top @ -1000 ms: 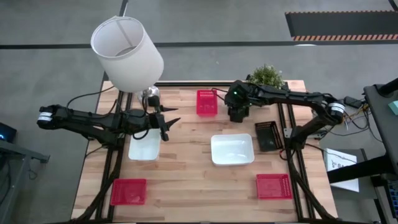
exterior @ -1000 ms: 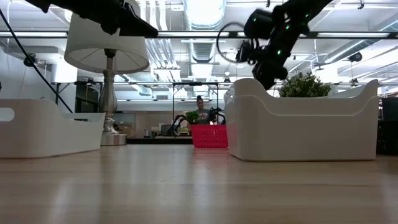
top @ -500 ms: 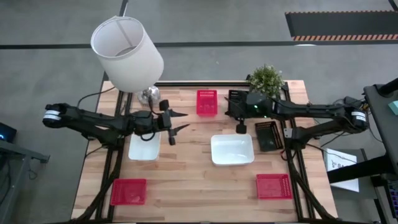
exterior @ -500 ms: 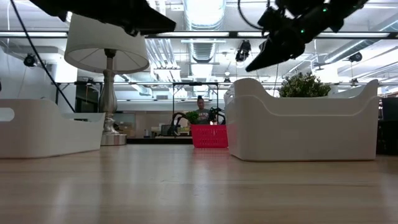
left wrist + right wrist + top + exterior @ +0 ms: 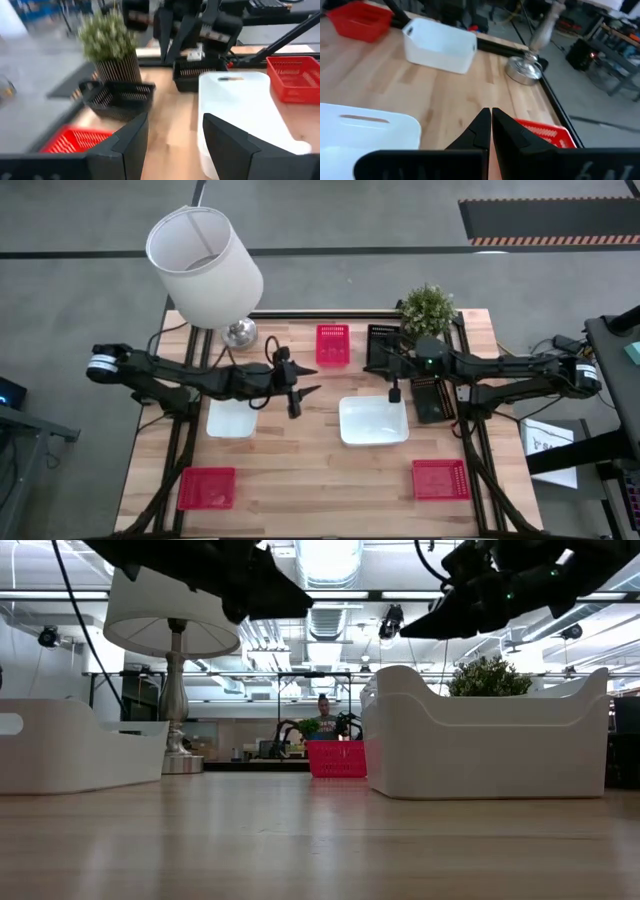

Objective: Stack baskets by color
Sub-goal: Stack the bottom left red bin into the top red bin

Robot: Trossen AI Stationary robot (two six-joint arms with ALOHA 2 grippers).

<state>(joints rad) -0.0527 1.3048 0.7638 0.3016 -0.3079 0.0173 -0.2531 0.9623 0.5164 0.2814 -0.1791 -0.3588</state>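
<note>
Both arms are dark, slim and jointed, with black cables trailing along them and a pale band near each shoulder end. The left gripper [image 5: 300,380] has two tapered black fingers [image 5: 127,145] with flat angular faces. The right gripper [image 5: 394,391] shows small green lights on its wrist housing.

Surface [image 5: 300,470]: pale wooden planks, dark frame rails along both sides.
Far edge: lamp base [image 5: 240,332], red basket [image 5: 332,345], black basket [image 5: 383,343], potted plant [image 5: 428,307].
Middle: white basket [image 5: 232,418] left, white basket [image 5: 373,420] centre, black basket [image 5: 431,398] right.
Near edge: red basket [image 5: 207,487] left, red basket [image 5: 440,479] right.
</note>
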